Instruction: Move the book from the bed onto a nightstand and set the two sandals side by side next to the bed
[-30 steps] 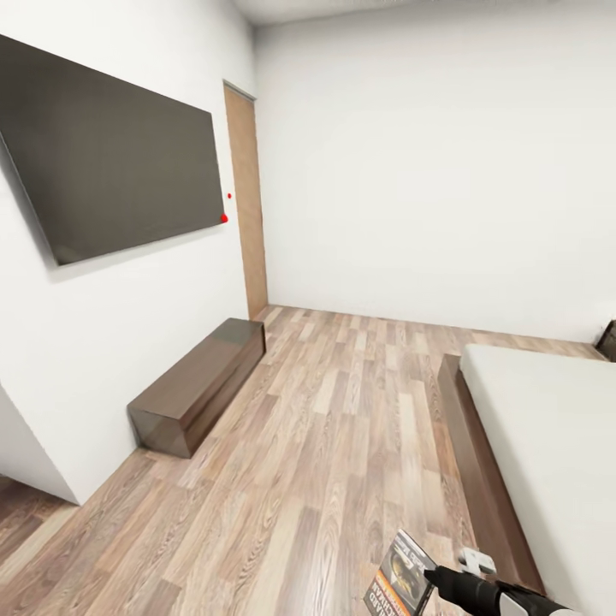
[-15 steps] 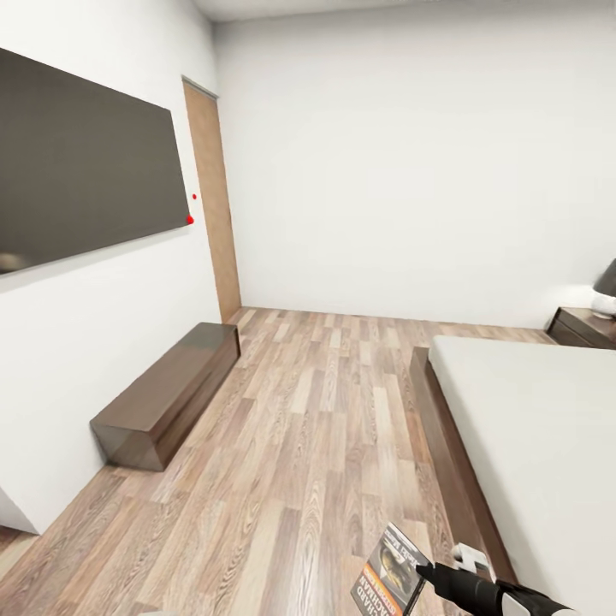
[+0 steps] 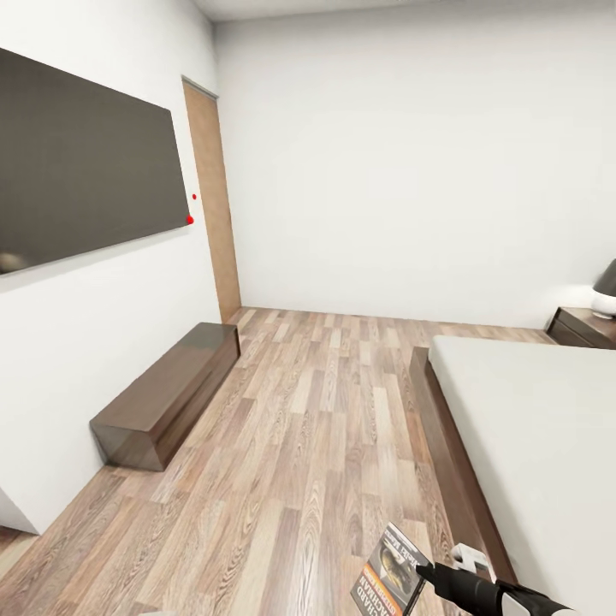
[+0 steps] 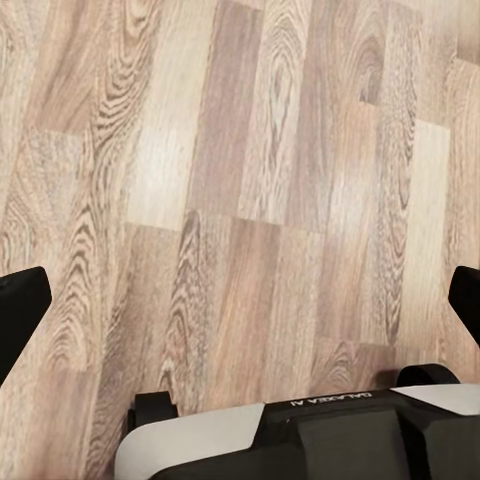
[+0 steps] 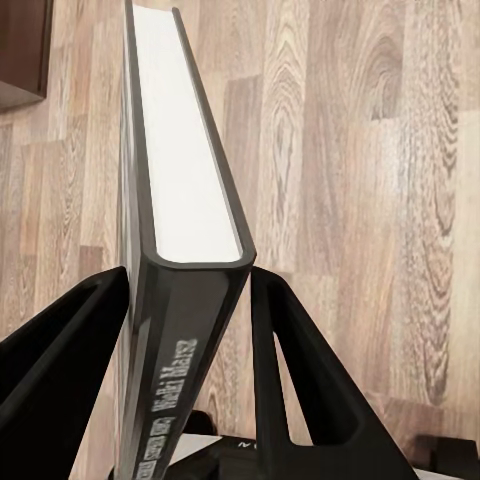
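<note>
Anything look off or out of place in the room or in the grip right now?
Nothing stands out. The book is clamped squarely between the right gripper's fingers, held over the wood floor beside the bed. The left gripper is open over bare floor. A nightstand with a lamp sits past the bed's far end.

White walls (image 3: 411, 162), wood-plank floor (image 3: 299, 445), wall-mounted dark screen (image 3: 81, 162) (two red dots beside it), low brown bench (image 3: 167, 393), wooden door (image 3: 214, 205)
</note>
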Controlling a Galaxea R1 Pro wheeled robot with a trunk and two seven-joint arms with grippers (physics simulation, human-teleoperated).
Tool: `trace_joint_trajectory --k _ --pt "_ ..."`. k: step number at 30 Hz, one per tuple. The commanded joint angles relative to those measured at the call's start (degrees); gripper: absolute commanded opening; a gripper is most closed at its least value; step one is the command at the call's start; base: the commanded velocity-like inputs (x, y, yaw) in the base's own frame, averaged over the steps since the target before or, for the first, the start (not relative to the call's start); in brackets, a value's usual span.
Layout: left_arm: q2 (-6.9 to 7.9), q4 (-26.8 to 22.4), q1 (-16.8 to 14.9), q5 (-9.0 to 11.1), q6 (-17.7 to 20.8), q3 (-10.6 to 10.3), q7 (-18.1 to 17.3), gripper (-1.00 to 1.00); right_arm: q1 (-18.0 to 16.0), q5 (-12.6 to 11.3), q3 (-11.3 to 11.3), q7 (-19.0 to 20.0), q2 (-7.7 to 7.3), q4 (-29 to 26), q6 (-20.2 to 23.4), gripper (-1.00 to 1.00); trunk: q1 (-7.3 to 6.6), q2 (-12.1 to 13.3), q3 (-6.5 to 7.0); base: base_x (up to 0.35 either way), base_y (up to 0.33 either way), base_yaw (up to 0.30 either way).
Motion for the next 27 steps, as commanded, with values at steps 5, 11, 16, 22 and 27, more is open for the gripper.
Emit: trace_joint_trajectory --k 5,11,16,22,27 --pt "0.00 0.07 -0.06 -0.64 -0.28 0.45 -0.13 1.00 -0.10 -0.60 0.40 0.32 -0.01 0.13 0.26 -1.00 0.04 -0.13 -0.13 0.000 0.000 0.000" --pt "0.00 0.07 -0.05 -0.65 -0.28 0.44 -0.13 1.00 -0.10 -0.62 0.40 0.36 -0.03 0.16 0.28 -1.00 0.04 -0.13 -0.13 0.000 0.000 0.000" --pt "0.00 0.06 -0.05 -0.65 -0.28 0.44 -0.13 1.00 -0.10 -0.64 0.40 0.49 -0.04 0.16 0.26 -1.00 0.04 -0.13 0.05 0.000 0.000 0.000" --pt "0.00 0.06 -0.06 -0.64 -0.28 0.44 -0.13 1.00 -0.10 -0.65 0.40 0.63 -0.04 0.16 0.19 -1.00 0.04 -0.13 0.56 0.000 0.000 0.000" --pt "0.00 0.07 -0.06 -0.63 -0.28 0.44 -0.13 1.00 -0.10 -0.65 0.40 0.64 -0.04 0.16 0.17 -1.00 0.04 -0.13 1.01 0.000 0.000 0.000"
